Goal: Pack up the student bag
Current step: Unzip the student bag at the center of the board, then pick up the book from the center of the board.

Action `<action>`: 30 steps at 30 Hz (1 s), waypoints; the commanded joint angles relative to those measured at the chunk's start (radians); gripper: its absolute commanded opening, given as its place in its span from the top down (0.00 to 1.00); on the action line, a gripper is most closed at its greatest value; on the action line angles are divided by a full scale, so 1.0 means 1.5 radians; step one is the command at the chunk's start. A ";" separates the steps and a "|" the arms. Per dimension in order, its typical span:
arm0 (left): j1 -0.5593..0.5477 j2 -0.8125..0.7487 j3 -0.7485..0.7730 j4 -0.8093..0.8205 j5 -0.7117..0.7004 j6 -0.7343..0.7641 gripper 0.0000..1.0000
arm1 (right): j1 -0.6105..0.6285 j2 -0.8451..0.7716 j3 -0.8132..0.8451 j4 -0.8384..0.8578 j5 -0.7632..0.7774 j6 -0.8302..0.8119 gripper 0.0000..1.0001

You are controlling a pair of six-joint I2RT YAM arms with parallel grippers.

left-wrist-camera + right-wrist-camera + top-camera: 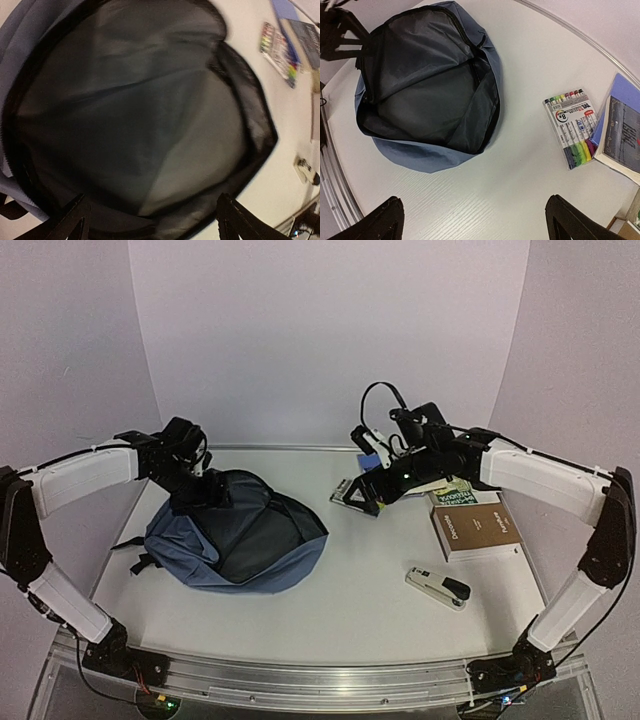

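1. student bag [235,535]: slate-blue backpack lying on the white bench [350,625], at about 9 o'clock from bench centre. the main zip is open and the mouth is spread wide, showing dark grey lining. a black strap trails off its 9 o'clock side.
2. left gripper [200,495]: at the bag's 11 o'clock rim. the wrist view looks straight down into the lining, with the two fingers set wide apart and nothing between them. cannot tell whether a finger touches the fabric.
3. right gripper [474,200]: fingers spread wide and holding nothing. it hangs high above the bench at about 1 o'clock from centre, with bare bench between the tips in its own view.
4. marker pack: clear flat case of coloured pens, lying flat, well apart from the bag at the bag's 2 o'clock.
5. blue notebook [620,90]: just beside the markers, with a dark-covered book on top of it.
6. brown book [478,530]: at 3 o'clock, lying flat, with a green-lettered book [455,497] at its far edge.
7. stapler [438,587]: at 4 o'clock, alone, near the brown book.
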 commanded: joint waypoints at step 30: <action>0.051 0.059 0.275 -0.151 0.119 0.020 0.00 | -0.530 0.217 0.208 -0.341 0.097 -0.207 0.02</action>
